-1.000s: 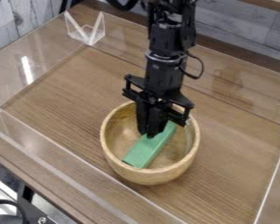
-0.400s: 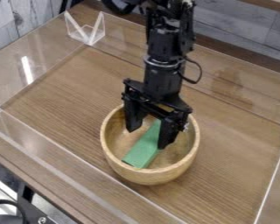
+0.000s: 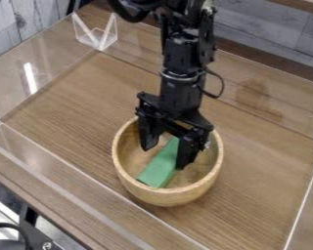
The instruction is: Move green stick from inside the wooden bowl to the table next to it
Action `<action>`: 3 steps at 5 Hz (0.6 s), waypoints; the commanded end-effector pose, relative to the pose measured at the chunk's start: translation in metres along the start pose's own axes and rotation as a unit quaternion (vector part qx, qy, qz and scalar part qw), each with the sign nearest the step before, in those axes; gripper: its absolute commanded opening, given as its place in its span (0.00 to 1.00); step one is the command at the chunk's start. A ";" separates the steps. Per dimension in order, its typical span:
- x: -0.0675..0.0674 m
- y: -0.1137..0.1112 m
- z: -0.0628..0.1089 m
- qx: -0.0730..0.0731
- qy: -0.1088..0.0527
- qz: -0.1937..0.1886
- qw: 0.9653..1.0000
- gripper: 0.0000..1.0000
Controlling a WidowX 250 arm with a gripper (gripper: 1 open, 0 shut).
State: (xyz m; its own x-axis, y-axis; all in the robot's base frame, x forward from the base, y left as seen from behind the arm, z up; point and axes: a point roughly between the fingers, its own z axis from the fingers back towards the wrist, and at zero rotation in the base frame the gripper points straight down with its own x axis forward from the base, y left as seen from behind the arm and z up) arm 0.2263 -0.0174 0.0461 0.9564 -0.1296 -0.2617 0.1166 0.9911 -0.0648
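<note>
Plainly, the green stick (image 3: 158, 168) lies inside the wooden bowl (image 3: 168, 186), slanting across its floor, with its far end partly hidden beneath the black pincer (image 3: 168, 146). The pincer reaches down over the bowl from the far side, its two sides spread apart: one hangs over the bowl's left part as pictured, the other over the right part, with the stick's upper end between them. Whether either side touches the stick I cannot tell.

The bowl sits on the brown wood-grain worktop (image 3: 67, 117), close to the near edge and well apart from the far edge. Beyond it, near the worktop's far left corner, stands a small clear piece (image 3: 97, 32). Dark cables (image 3: 16, 232) show at the lower left, outside the worktop's near left edge.
</note>
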 end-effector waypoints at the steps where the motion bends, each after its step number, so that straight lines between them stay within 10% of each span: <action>1: 0.003 0.001 0.009 0.003 -0.030 -0.002 1.000 1.00; 3: 0.005 0.001 0.006 0.005 -0.040 -0.001 0.999 1.00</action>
State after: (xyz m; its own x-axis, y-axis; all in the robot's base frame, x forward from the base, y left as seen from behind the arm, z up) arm 0.2264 -0.0170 0.0399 0.9634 -0.1283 -0.2354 0.1173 0.9913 -0.0600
